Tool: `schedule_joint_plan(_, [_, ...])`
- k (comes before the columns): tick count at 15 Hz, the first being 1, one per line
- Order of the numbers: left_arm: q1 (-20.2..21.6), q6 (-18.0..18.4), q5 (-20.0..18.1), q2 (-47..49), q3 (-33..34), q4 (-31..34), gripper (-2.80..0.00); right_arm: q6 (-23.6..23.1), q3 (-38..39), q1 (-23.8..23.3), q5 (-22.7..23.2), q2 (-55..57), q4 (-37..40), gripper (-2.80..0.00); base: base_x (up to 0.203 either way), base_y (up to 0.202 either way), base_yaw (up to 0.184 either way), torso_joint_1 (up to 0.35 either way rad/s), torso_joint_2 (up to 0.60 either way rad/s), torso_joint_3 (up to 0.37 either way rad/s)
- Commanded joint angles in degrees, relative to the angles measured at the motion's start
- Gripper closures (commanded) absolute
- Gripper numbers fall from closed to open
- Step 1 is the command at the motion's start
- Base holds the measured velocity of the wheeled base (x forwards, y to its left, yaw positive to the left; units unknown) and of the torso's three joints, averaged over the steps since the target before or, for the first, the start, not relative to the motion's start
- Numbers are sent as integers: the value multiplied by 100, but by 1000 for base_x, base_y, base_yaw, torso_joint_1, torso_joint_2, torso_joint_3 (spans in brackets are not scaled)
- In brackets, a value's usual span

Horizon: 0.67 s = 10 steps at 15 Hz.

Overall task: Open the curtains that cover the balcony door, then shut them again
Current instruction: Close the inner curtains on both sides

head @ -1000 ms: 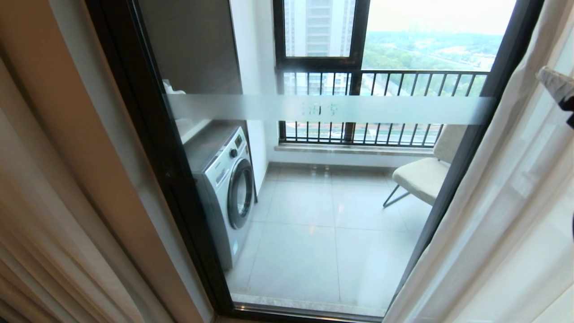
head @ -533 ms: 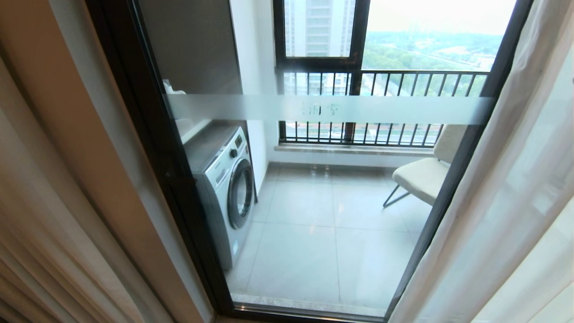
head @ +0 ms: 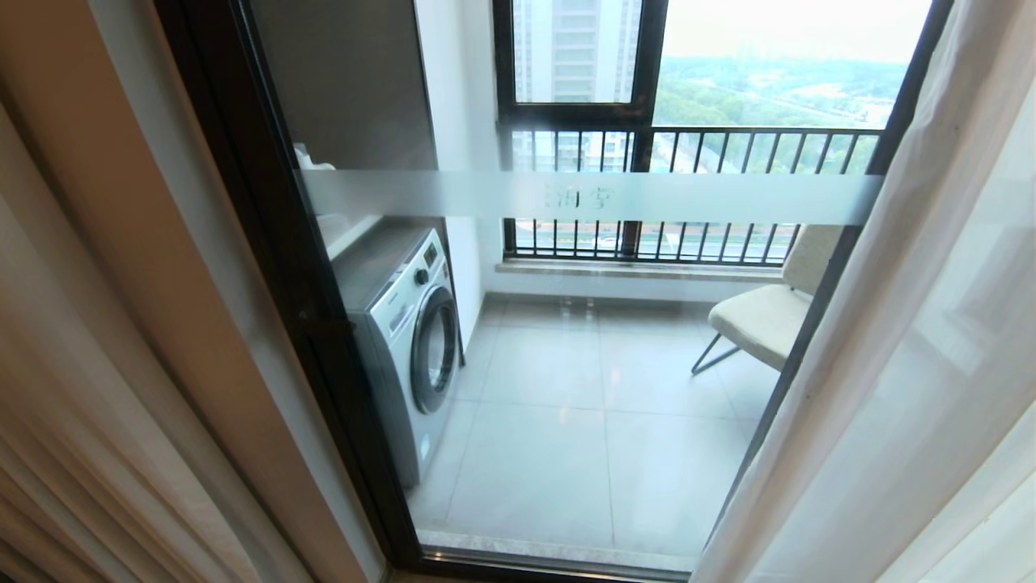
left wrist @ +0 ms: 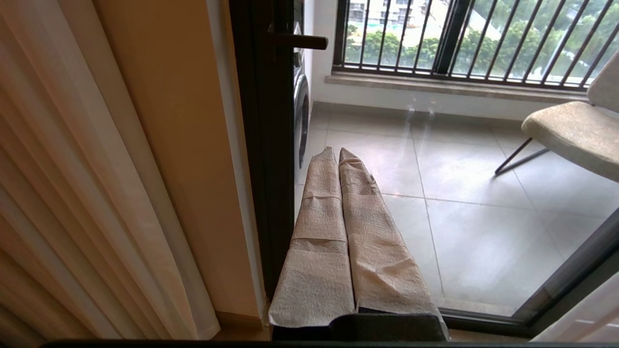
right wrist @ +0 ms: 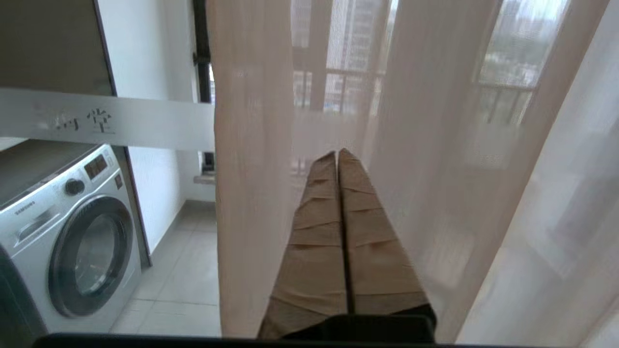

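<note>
Right gripper closed at the sheer curtain, balcony door mostly uncovered.

To draw the sheer curtain [head: 906,324] back across well, I judge the right gripper [right wrist: 338,153] should pinch a fold near the leading edge at 10 o'clock from its tips and pull level along the glass, not downward. Its jaws are pressed together, tips against or just short of the sheer; whether any cloth is caught between them I cannot tell. The balcony door [head: 566,198] sits centre, sheer at 3 o'clock, beige drape [head: 73,421] at 8 o'clock. The left gripper [left wrist: 337,151] hangs closed, empty, by the door frame.
</note>
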Motion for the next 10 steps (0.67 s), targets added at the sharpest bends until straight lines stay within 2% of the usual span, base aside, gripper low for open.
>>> schedule_joint_plan(1, [1, -6, 3, -2, 0, 0, 0, -7, 482, 7, -8, -606, 221, 0, 0, 0, 0, 0, 0, 0])
schedule_joint_plan(5, [1, -6, 3, -2, 0, 0, 0, -4, 1518, 46, 16, -1331, 341, 0, 0, 0, 0, 0, 0, 0])
schedule_joint_plan(9, [1, -6, 3, -2, 0, 0, 0, 1, 2723, -9, 380, -2427, 606, 0, 0, 0, 0, 0, 0, 0])
schedule_joint_plan(10, [1, -6, 3, -2, 0, 0, 0, 9, 2841, -18, 425, -2750, 881, 0, 0, 0, 0, 0, 0, 0])
